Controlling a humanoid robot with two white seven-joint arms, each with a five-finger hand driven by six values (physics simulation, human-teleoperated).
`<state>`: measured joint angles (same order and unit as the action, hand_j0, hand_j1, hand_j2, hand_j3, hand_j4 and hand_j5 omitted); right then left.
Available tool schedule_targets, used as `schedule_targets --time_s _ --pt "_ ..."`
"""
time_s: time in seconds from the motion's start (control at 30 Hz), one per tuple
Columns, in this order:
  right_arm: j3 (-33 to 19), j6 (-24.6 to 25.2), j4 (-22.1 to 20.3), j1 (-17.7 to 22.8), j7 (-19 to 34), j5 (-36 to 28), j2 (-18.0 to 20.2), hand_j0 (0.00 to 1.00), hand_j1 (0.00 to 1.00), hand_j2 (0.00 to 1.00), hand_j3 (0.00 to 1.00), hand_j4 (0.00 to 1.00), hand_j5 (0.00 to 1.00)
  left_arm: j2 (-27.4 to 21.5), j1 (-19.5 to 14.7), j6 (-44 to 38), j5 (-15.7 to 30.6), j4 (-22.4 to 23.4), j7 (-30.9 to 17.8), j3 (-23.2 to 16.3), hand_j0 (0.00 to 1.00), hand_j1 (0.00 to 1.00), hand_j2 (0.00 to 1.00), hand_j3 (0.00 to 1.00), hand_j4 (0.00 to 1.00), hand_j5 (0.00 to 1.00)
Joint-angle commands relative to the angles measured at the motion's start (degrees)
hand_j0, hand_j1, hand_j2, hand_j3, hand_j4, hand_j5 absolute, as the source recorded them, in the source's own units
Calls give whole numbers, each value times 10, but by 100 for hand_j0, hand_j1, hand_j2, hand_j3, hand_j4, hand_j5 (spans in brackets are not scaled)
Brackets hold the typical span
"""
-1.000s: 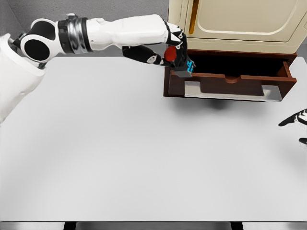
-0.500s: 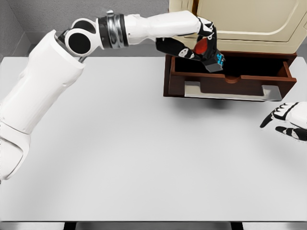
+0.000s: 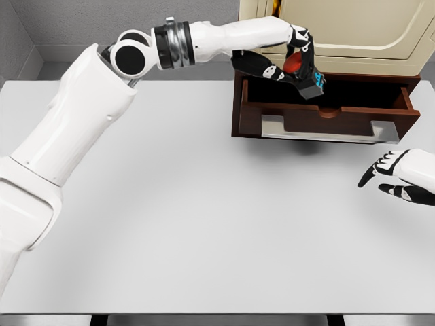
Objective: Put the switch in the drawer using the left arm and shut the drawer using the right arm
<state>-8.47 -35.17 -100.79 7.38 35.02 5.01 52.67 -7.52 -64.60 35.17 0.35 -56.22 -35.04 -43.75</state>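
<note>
My left hand (image 3: 293, 64) is stretched out over the open dark-wood drawer (image 3: 326, 122) at the back right and is shut on the switch (image 3: 306, 76), a small dark block with a red button and blue details. The switch hangs above the drawer's dark inside, near its left half. My right hand (image 3: 391, 173) hovers low over the table at the right edge, in front of the drawer, fingers spread and holding nothing.
A cream cabinet (image 3: 353, 30) stands behind and above the drawer. The grey table (image 3: 190, 217) stretches from the drawer front to the near edge. The drawer front has a pale metal handle plate (image 3: 326, 129).
My left arm reached further right, carrying the switch from the drawer's left corner to above its inside. My right hand came in from the right edge toward the drawer front.
</note>
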Motion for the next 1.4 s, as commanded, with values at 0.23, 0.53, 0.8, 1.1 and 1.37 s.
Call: schedule_targets --time_s 0.23,0.53,0.8,1.1,1.37 --pt "-1 2 0 2 0 -21 2 57 57 57 57 57 57 31 -1 -2 -15 37 0 6 35 35 35 35 35 35" --pt "-1 2 0 6 0 -21 2 57 57 57 57 57 57 37 0 -2 -15 54 0 9 53 53 53 53 53 53" --pt "-1 2 0 6 0 -20 2 59 59 59 59 59 59 41 1 -2 -15 66 0 19 83 83 83 83 83 83" --pt "-2 2 0 4 0 -21 2 60 60 60 60 60 60 41 0 -2 -14 66 0 20 97 97 97 97 97 97" --pt "-6 2 0 4 0 -25 2 60 60 60 60 60 60 29 8 -2 1 -53 0 23 100 100 100 100 100 100"
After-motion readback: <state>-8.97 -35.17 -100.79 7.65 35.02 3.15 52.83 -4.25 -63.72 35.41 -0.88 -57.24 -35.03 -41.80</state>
